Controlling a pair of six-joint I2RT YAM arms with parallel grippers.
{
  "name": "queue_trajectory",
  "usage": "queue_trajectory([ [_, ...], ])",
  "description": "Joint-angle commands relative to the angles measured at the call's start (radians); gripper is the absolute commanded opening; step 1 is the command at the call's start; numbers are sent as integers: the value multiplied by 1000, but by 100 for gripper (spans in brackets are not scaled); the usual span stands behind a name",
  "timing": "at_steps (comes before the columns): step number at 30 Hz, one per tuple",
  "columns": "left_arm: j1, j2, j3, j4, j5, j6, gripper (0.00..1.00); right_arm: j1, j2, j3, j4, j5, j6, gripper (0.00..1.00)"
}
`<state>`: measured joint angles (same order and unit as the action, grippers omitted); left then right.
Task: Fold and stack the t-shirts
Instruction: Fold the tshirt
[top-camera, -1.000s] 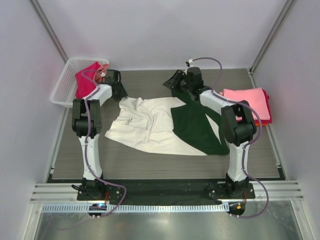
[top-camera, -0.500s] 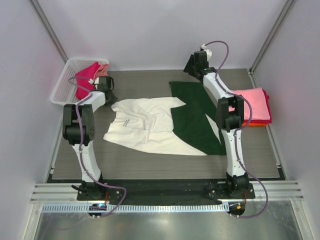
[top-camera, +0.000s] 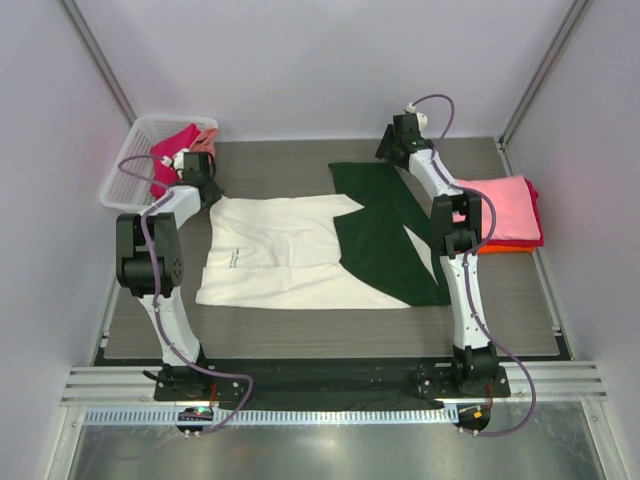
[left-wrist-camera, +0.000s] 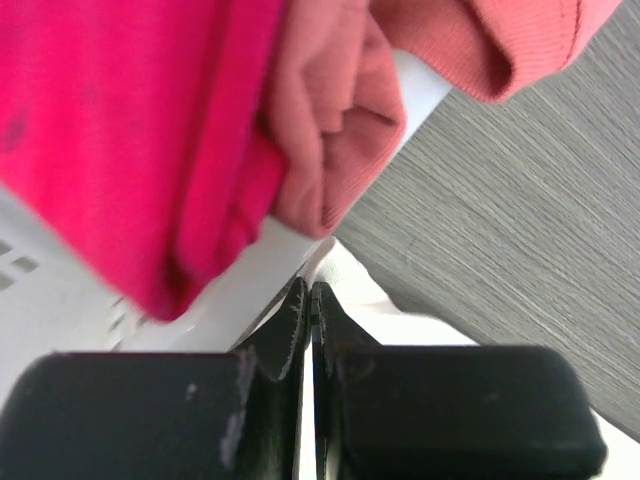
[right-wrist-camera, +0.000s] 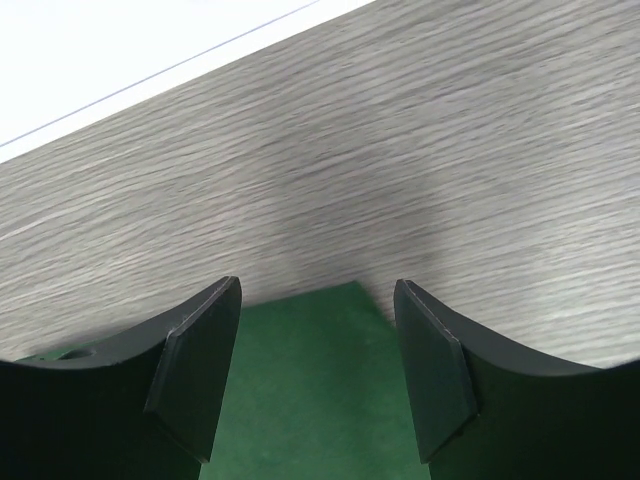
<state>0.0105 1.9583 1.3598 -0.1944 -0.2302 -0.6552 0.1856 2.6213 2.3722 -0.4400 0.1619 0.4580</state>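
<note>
At the far left, a basket (top-camera: 118, 185) holds a magenta tee (top-camera: 168, 158) and a salmon tee (top-camera: 206, 133), both hanging over its rim. Just right of it, the left gripper (left-wrist-camera: 308, 292) has its fingers pressed together, pinching the far left corner of the cream tee (top-camera: 275, 255). In the wrist view the cream cloth comes out right at the tips, close beside the basket wall. The cream tee lies spread flat in the middle of the table (top-camera: 300, 325), with a small print near its left edge. Its green part (top-camera: 385, 235) covers the right side and stops just short of the far edge of the table. There the right gripper (right-wrist-camera: 316, 290) hovers with its fingers spread wide and the green cloth below and between them, nothing gripped. Whether the tips touch the cloth cannot be told. At the far right sits a folded stack with a pink tee (top-camera: 495, 203) on top, a red tee (top-camera: 537, 218) under it and an orange tee (top-camera: 505, 247) at the bottom.
</note>
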Motion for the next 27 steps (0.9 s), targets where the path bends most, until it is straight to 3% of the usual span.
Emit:
queue_trajectory([
  [1,13,31,44,56,35,-7,0,-2,26,48,9,-4,-22,68],
  [5,13,59,58,56,74,-6,0,0,46,65,37,-5,-50,67],
  [12,2,51,53,53,49,5,0,0,45,55,27,-137,-50,61],
  [19,0,44,47,44,32,6,0,-5,25,12,21,-186,-59,39],
  [20,0,44,47,46,31,6,0,-6,23,12,23,-185,-59,34],
  [21,0,45,47,44,31,6,0,-8,20,10,21,-182,-56,21],
  [24,0,44,50,41,31,8,0,-24,8,5,23,-167,-35,1],
  [27,0,50,53,39,37,8,0,-52,-23,-13,29,-95,-1,1],
])
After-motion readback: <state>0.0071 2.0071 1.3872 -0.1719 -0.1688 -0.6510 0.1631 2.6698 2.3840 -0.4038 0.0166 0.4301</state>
